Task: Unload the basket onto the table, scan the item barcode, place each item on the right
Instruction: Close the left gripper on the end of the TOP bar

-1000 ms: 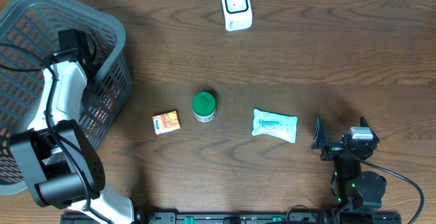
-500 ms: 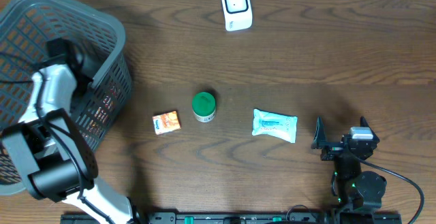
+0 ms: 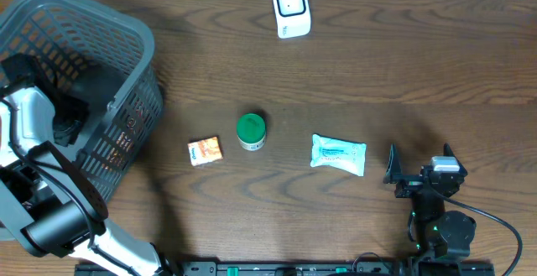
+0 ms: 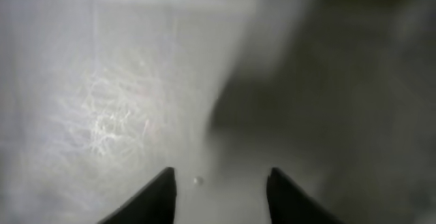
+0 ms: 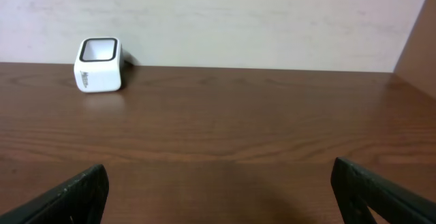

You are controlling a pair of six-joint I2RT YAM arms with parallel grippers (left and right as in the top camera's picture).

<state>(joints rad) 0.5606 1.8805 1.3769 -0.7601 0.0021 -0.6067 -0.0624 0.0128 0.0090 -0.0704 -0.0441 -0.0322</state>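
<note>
Left gripper (image 4: 221, 190) is down inside the grey basket (image 3: 126, 20) at the far left of the table (image 3: 403, 66). In the left wrist view its two dark fingertips (image 4: 160, 195) stand partway apart. Only a blurred grey surface shows through the gap, so it's gripping nothing I can see. That view is too soft to tell basket floor from basket wall. From overhead, the left arm (image 3: 25, 117) reaches over the rim and its dark end sits among the mesh.

Right gripper (image 3: 419, 163) is parked at the near right edge of the table with its fingers spread wide and empty. In the right wrist view both tips sit at the bottom corners, with bare wood between them.

Three items lie in a loose row mid-table, none touching:
- orange box (image 3: 205, 151), leftmost, lying flat, closest to the basket
- green-lidded jar (image 3: 251, 131), upright, just right of the box
- white packet (image 3: 338, 154) with blue print, flat, between the jar and the right gripper

I can't read a barcode on any of them from here.

The scanner (image 3: 291, 8), a white block with a dark window, stands at the far edge of the table, well apart from all three items. The right wrist view picks it up far left, against the wall (image 5: 272, 20).
</note>
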